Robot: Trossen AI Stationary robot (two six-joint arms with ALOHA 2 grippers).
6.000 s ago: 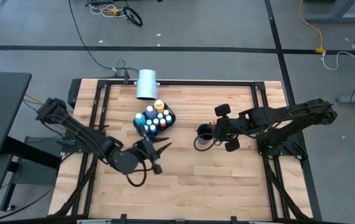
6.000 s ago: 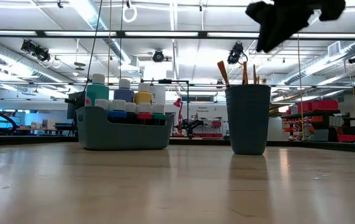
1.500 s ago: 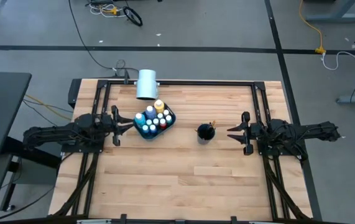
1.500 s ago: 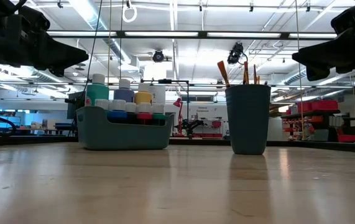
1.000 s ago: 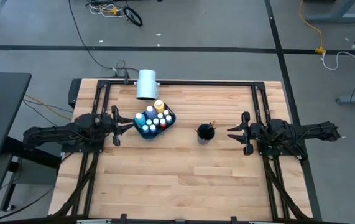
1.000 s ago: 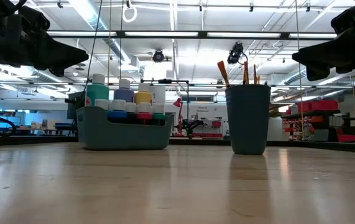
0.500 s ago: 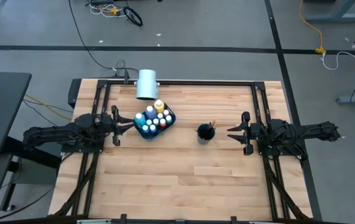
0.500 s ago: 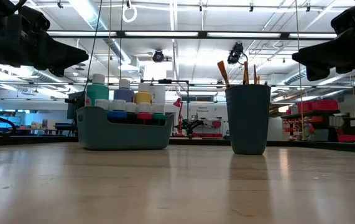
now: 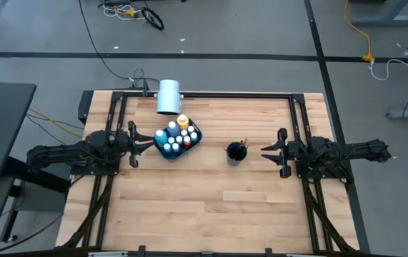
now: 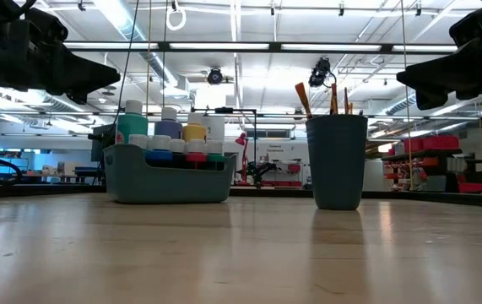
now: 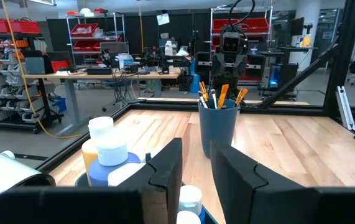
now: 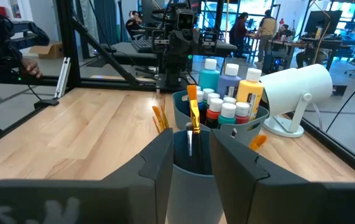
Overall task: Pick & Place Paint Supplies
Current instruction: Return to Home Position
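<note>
Several small paint bottles [image 9: 177,135] stand upright in a teal tray [image 10: 169,184] at the table's middle left. Several thin paintbrushes [image 10: 332,97] stick up out of a dark blue-grey cup [image 9: 236,151] to the tray's right. My left gripper [image 9: 146,143] hovers level just left of the tray, open and holding nothing; in its wrist view [image 11: 196,152] the bottles [image 11: 109,146] sit beyond the fingers. My right gripper [image 9: 264,150] hovers level to the right of the cup, open and holding nothing; its wrist view [image 12: 191,140] looks at the cup [image 12: 193,162] through the gap.
A large white cylinder [image 9: 168,96] on a foot stands at the table's far edge behind the tray. Black frame rails [image 9: 204,94] run along the far and side edges. Bare wood [image 9: 211,207] fills the near half of the table.
</note>
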